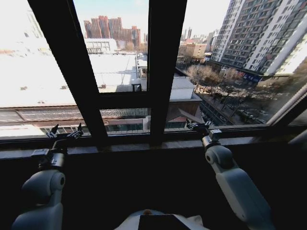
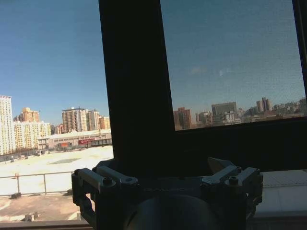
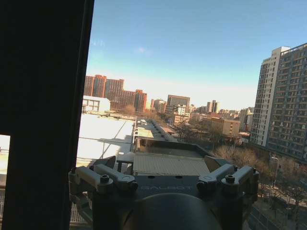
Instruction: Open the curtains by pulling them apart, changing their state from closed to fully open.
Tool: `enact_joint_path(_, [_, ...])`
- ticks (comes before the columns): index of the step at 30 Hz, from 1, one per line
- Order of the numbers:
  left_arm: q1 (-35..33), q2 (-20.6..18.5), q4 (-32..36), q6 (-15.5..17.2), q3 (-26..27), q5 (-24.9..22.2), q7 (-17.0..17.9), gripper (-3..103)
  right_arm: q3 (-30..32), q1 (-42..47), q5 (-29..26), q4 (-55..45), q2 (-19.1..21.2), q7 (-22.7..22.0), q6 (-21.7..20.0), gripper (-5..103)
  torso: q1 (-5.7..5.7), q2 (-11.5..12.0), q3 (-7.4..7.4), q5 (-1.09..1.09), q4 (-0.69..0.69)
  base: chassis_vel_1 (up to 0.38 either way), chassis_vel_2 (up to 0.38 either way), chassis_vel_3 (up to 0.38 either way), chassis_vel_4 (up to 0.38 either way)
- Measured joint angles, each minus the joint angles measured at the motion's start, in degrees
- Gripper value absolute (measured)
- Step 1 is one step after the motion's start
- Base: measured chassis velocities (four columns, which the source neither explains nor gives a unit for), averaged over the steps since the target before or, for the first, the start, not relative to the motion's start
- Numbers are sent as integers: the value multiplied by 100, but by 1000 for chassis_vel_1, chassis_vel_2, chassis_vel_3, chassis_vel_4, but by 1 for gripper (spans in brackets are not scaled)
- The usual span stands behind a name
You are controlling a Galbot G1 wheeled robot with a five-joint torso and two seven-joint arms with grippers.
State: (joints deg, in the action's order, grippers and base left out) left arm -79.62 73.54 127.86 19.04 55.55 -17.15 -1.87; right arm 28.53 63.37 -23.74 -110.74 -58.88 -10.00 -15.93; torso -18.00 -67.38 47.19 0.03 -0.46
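Both the left end effector (image 1: 64,135) and right end effector (image 1: 199,127) are spread, empty, near the window frame (image 1: 163,72); reaching farther could bump the glass.

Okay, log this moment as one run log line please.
left gripper: open, empty, at sill | right gripper: open, empty, at sill | window frame: uncovered, city visible

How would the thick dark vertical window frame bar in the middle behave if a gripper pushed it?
Likely rigid: the dark vertical frame bar is thick and joins the horizontal crossbar. Probably too wide to pinch for the open left gripper or right gripper, both near the sill.
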Motion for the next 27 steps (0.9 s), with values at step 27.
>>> enact_joint_path(27, [-200,169,213,-125,33,129,0,100,79,274,101,-92,2,-77,139,100,5,-2,-2,0,1,138,-223,-133,219])
